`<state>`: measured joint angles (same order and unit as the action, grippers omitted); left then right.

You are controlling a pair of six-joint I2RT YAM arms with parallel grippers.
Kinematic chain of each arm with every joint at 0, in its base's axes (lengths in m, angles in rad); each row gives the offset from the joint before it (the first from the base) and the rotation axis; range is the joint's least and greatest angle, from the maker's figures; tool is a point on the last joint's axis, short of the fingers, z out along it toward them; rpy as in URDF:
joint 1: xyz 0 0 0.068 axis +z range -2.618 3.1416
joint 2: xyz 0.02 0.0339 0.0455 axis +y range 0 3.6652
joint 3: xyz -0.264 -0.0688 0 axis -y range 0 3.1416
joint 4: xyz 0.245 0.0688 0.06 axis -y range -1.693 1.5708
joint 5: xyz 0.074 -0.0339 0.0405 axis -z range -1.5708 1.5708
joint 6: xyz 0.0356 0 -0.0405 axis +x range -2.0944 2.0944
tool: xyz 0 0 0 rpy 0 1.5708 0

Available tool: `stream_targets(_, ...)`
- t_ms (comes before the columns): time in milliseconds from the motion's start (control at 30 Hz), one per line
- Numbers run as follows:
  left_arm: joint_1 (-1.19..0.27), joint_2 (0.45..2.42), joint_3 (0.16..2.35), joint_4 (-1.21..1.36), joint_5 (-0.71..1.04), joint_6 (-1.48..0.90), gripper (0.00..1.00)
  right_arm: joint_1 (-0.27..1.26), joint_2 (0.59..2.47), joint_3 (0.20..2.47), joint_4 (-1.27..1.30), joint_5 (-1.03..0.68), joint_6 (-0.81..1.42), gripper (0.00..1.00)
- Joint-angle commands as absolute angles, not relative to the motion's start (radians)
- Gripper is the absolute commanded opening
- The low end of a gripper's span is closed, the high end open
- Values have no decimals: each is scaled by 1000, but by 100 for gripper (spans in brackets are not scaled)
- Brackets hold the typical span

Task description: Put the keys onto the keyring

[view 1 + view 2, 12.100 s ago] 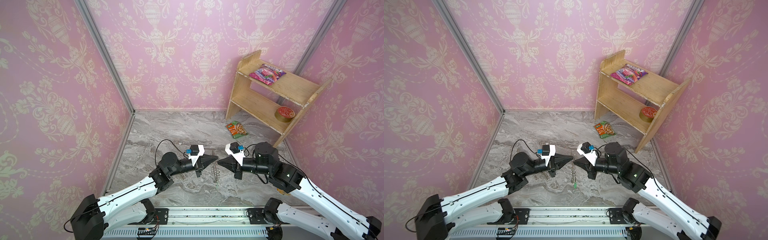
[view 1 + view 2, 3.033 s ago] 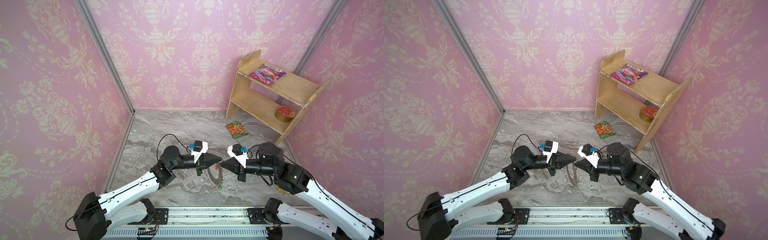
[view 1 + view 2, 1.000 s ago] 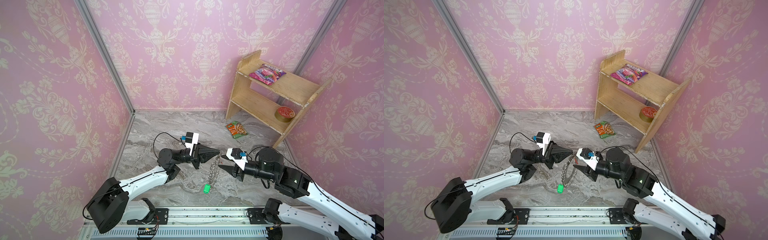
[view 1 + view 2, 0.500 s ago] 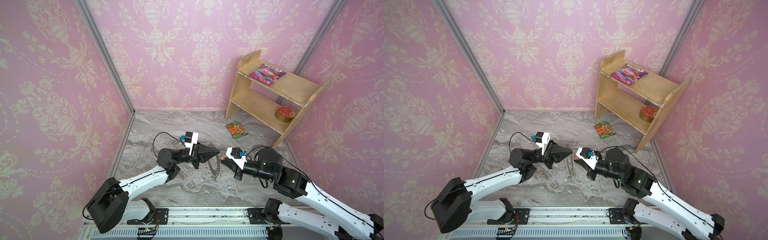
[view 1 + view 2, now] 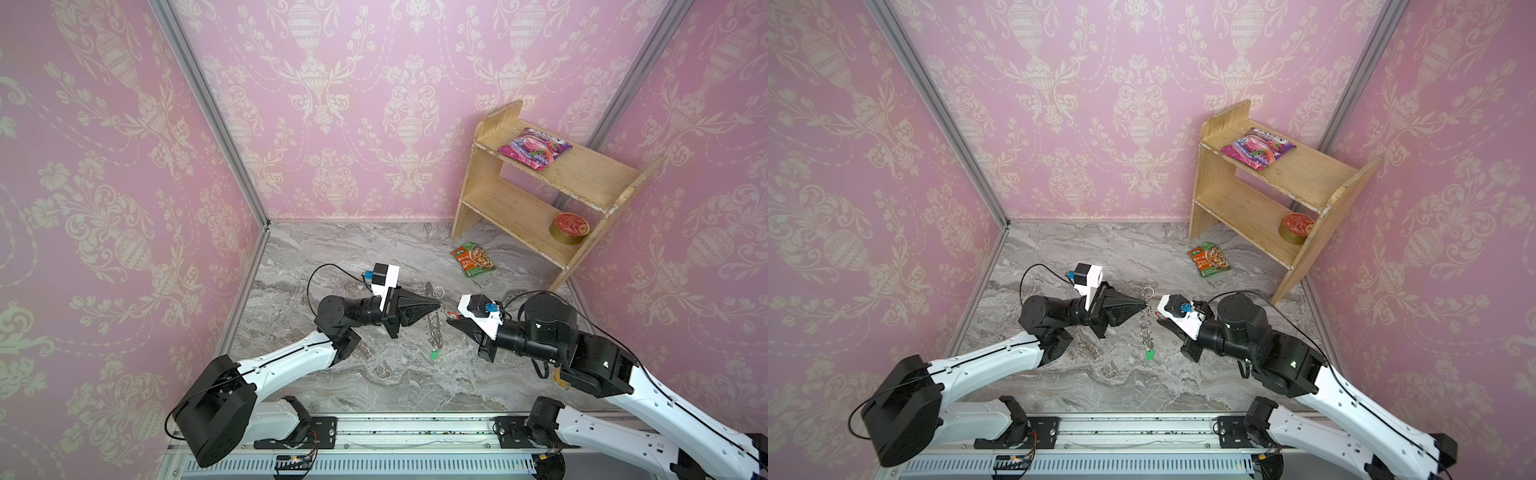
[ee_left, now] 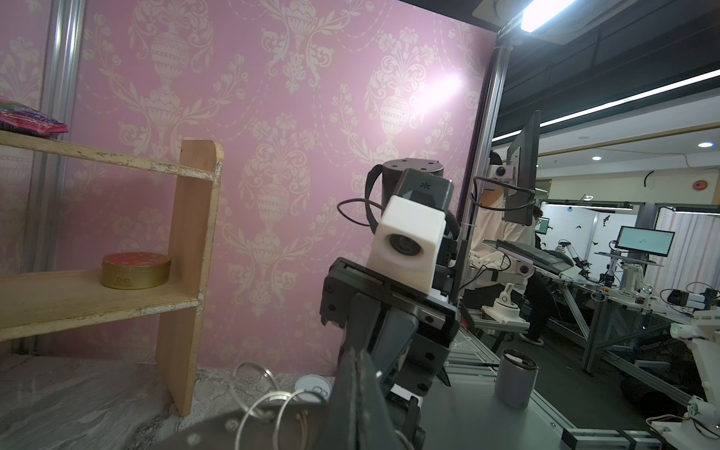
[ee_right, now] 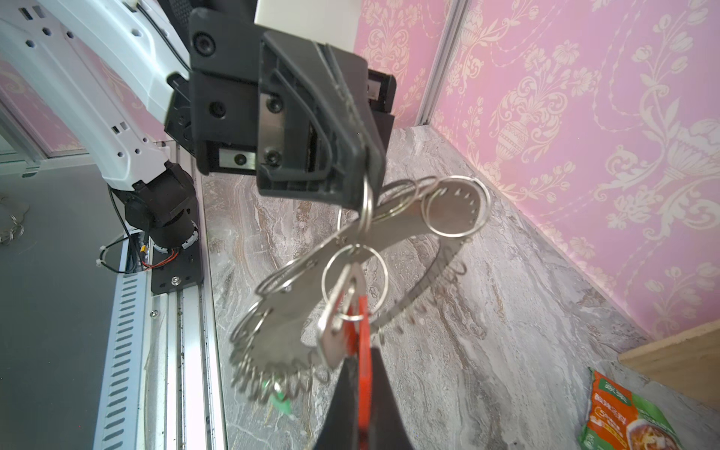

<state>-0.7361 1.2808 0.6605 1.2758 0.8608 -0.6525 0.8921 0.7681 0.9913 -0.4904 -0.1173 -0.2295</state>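
The left claw (image 5: 438, 306) is closed on 1 of the wire loops at the rim of the keyring (image 5: 434, 328) and holds it in the air above the marble desk (image 5: 374, 374). In both top views the keyring hangs edge-on straight below that claw's tip, between the 2 claws. From the right wrist view the left claw (image 7: 362, 187) pinches the loop at the upper edge of the keyring (image 7: 393, 230), whose flat grey band curves down and away from it, with many small loops along the outer rim.

The right claw (image 5: 449, 320) points at the keyring from the opposite side, its tip just beside the left claw's tip. Its jaws are closed on the red tag (image 7: 364, 350), which stands between the 2 dark fingers (image 7: 385, 405). The red-tagged key (image 7: 331, 343) lies against the face of the keyring just above that claw; its small ring appears to hang from a larger wire loop at the keyring's rim.

A green tag (image 5: 1149, 354) dangles from the lowest part of the keyring (image 5: 1146, 328), clear of both claws, well above the desk.
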Motion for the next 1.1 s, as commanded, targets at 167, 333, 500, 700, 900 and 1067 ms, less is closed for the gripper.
stream_targets(167,-740,1275,701,1303,903,-656,0,898,781,1046,-565,-73,-268,0)
stream_targets(333,-751,1287,704,1302,914,-667,0,903,814,1063,-577,-67,-271,0)
stream_targets(500,-756,1293,699,1280,919,-665,0,909,819,1092,-598,-43,-280,0)
stream_targets(700,-757,1246,675,1158,888,-583,0,924,824,1128,-639,-20,-289,0)
stream_targets(900,-757,1204,663,1082,864,-533,31,941,846,1153,-673,-2,-299,0)
stream_targets(1067,-757,1151,651,990,833,-472,45,950,862,1167,-701,13,-301,0)
